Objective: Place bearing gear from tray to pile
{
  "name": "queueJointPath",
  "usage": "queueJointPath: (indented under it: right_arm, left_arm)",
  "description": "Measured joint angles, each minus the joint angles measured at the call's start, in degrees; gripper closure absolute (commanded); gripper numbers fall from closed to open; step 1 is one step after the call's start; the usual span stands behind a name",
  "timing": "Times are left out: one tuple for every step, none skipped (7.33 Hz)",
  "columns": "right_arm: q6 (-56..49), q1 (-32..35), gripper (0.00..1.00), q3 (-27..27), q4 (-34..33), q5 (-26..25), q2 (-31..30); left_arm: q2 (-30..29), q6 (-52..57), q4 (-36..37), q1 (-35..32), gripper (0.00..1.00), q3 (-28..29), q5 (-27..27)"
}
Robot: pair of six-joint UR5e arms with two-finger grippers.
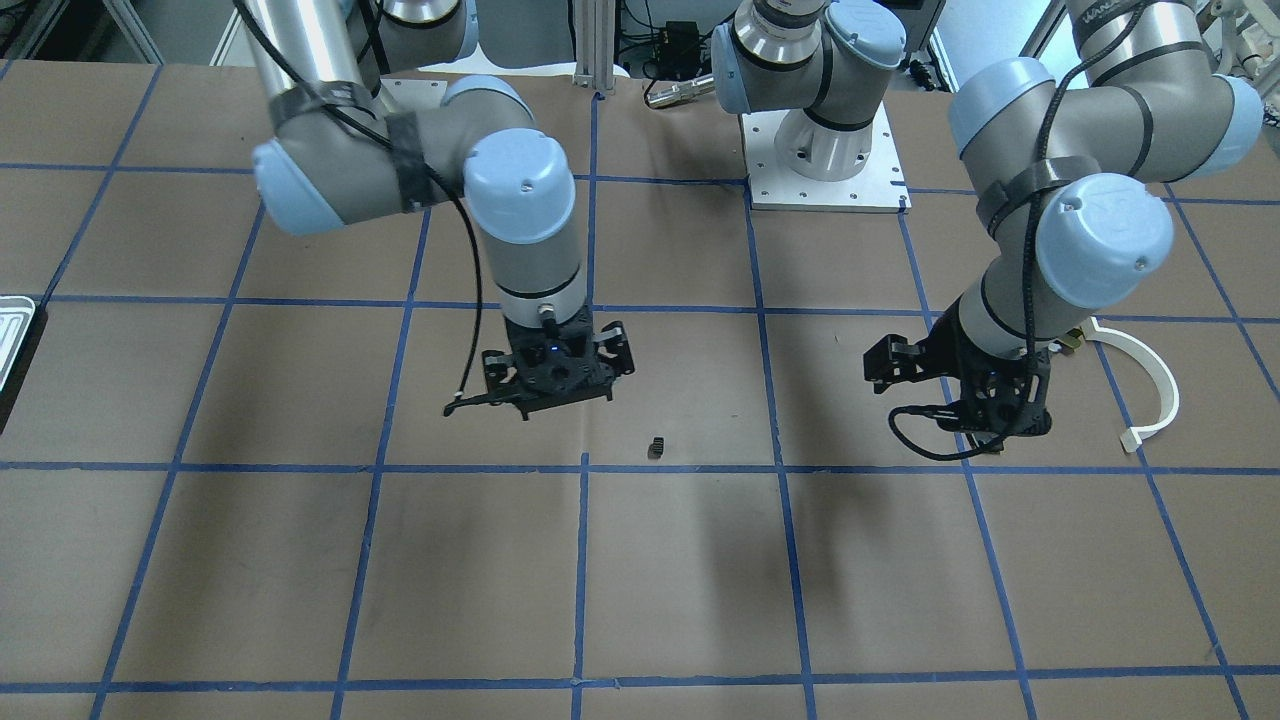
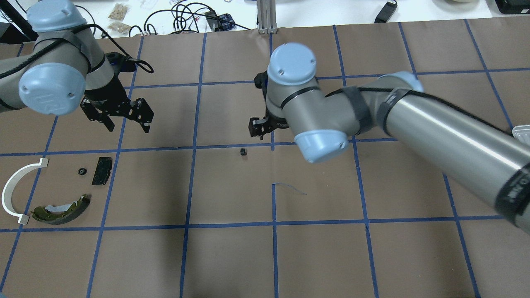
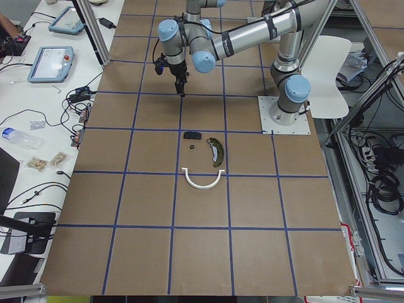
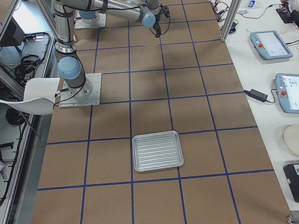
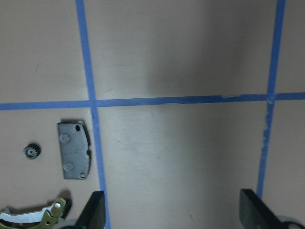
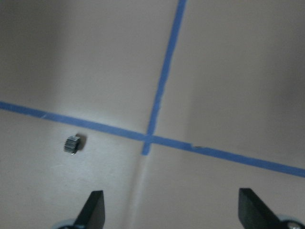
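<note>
The bearing gear (image 2: 243,152), a small dark cylinder, lies alone on the brown paper mid-table; it also shows in the front view (image 1: 656,447) and the right wrist view (image 6: 72,144). My right gripper (image 2: 261,124) hovers open and empty just beyond it, the gear left of its fingers (image 6: 95,210). The silvery ribbed tray (image 4: 157,151) sits far to my right and looks bare. The pile is at my left: a white arc (image 2: 16,190), an olive brake shoe (image 2: 62,209), a black pad (image 2: 101,169) and a small gear (image 2: 82,171). My left gripper (image 2: 126,118) hangs open beside the pile.
Blue tape lines grid the brown paper table (image 2: 314,256). The left arm's white base plate (image 1: 825,160) stands at the robot's side of the table. Cables and small bags lie past the far edge (image 2: 186,16). Teach pendants lie on the side bench (image 4: 291,89).
</note>
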Motion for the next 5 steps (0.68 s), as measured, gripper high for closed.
queueJointPath:
  right_arm:
    - [-3.9,-4.2,0.00,-4.7,7.8,-0.7,-3.4]
    - [-6.6,-7.1,0.00,-10.4,16.6,-2.0,-5.5]
    - [-7.5,-8.5,0.00,-16.8,25.3,-3.0,-6.5]
    - [-7.4,-9.0,0.00,-21.3,31.1,-3.0,-6.7]
    - [-7.2,-9.5,0.00,-23.0,33.7,-3.2,-6.6]
  left_arm:
    - [-0.4,-2.3,0.5,-2.6,0.00,0.1,-3.2]
    - [-1.2,-6.0,1.7,-5.2,0.00,0.2,-6.0]
    - [-2.4,-9.2,4.1,-8.0,0.00,0.2,-7.4]
    - [-4.0,-10.9,7.0,-10.8,0.00,0.1,-8.0]
    - [-5.6,-12.4,9.1,-13.4,0.00,0.1,-8.2]
